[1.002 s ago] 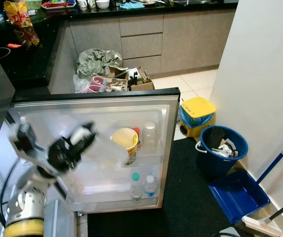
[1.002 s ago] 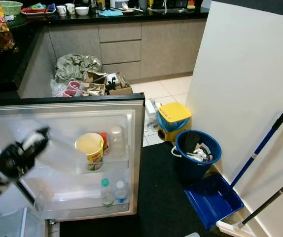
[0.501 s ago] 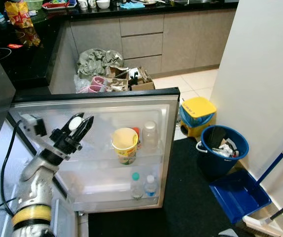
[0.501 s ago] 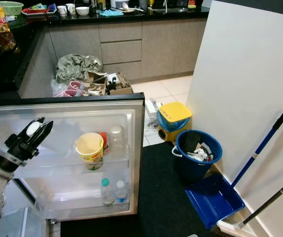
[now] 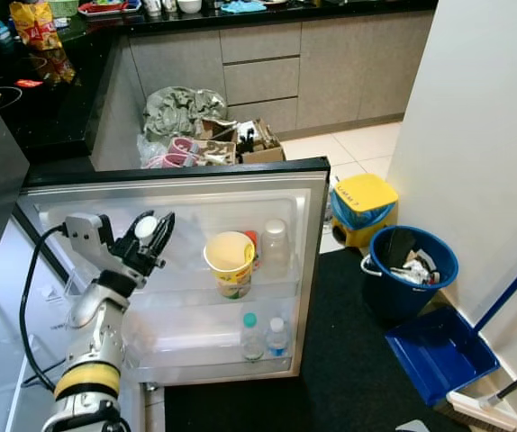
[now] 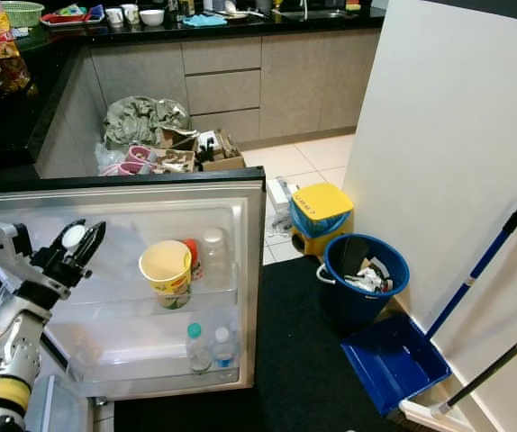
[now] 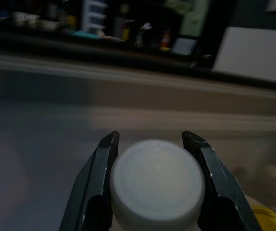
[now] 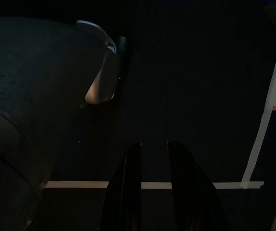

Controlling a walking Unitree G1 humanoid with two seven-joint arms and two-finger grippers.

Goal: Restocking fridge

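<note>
The fridge door (image 5: 318, 236) stands open toward me, its inner shelves showing. My left gripper (image 5: 153, 230) is raised in front of the left end of the door's upper shelf and is shut on the round white cap (image 7: 157, 179) of a bottle. The bottle's body is hard to make out. A yellow cup (image 5: 230, 262) and a clear bottle (image 5: 274, 243) stand on the upper door shelf to the gripper's right. Two small water bottles (image 5: 262, 336) stand in the bottom shelf. My right gripper (image 8: 150, 147) hangs idle in the dark over a black mat, fingers close together.
Right of the door stand a yellow-lidded bin (image 5: 362, 207), a blue bucket (image 5: 409, 268) and a blue dustpan (image 5: 440, 355) with long handles against the white wall. Boxes and bags (image 5: 203, 137) lie heaped below the dark counter (image 5: 51, 99). A black mat (image 5: 349, 378) covers the floor.
One second ago my left arm was a blur higher up with the bottle. It has since come down and steadied near the upper door shelf, still gripping the cap.
</note>
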